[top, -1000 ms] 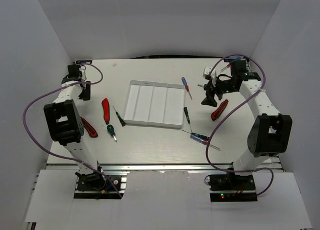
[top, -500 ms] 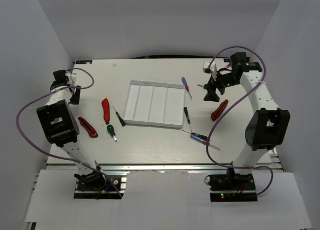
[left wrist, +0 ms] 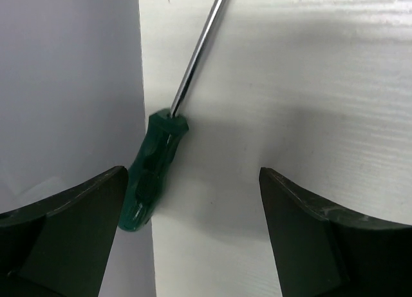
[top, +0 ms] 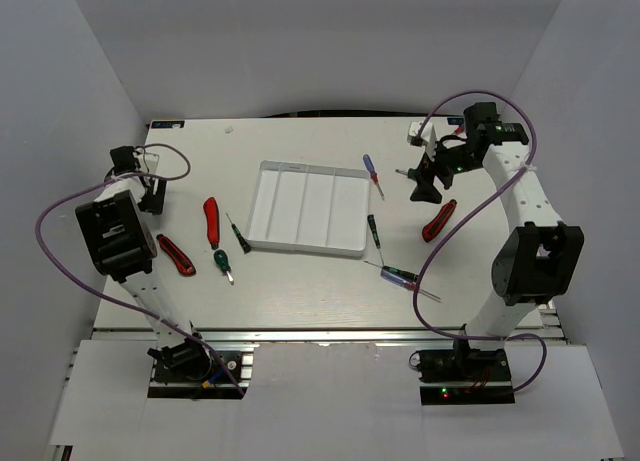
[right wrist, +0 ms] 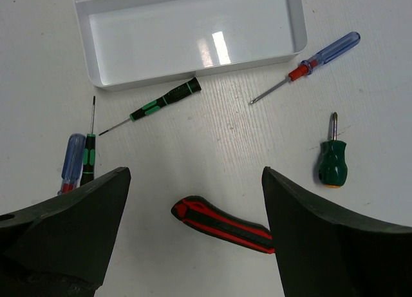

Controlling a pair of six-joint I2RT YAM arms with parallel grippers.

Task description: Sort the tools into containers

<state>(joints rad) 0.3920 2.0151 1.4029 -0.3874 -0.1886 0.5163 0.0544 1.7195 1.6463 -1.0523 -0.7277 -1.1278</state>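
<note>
Left gripper is shifting out to the side wall, jaws wide over the green-handled screwdriver lying against it, well apart from the tray. Light, rigid tool; gripping its handle looks soundest. Right gripper is hanging open.

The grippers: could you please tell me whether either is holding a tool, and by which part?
Nothing is held. The left gripper is open over a green screwdriver on the table; the right gripper is open too.
</note>
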